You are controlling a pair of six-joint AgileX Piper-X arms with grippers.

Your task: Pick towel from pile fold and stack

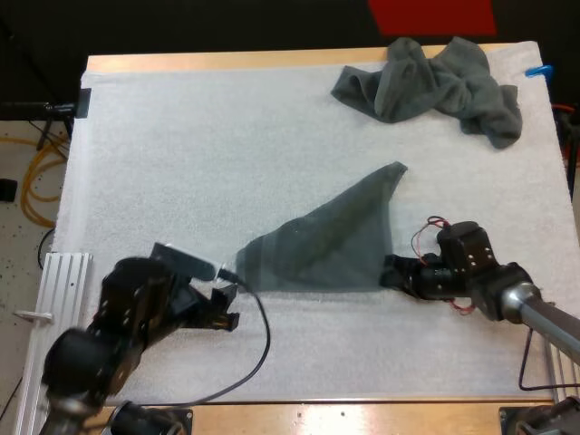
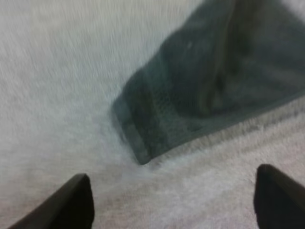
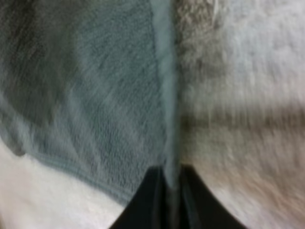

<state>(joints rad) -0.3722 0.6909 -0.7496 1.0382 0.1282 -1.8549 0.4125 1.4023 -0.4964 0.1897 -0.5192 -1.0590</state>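
The flat dark grey-green towel (image 1: 326, 245) lies in the middle of the white mat (image 1: 181, 136), its lower right corner pinched by the right gripper (image 1: 391, 272), while the left gripper (image 1: 227, 306) stands with fingers apart beside its lower left corner.

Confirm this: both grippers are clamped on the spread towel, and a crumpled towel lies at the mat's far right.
Not quite. Only the right gripper is clamped on the spread towel. The left wrist view shows the left gripper open, its fingers apart and short of the towel's corner. The rest holds.
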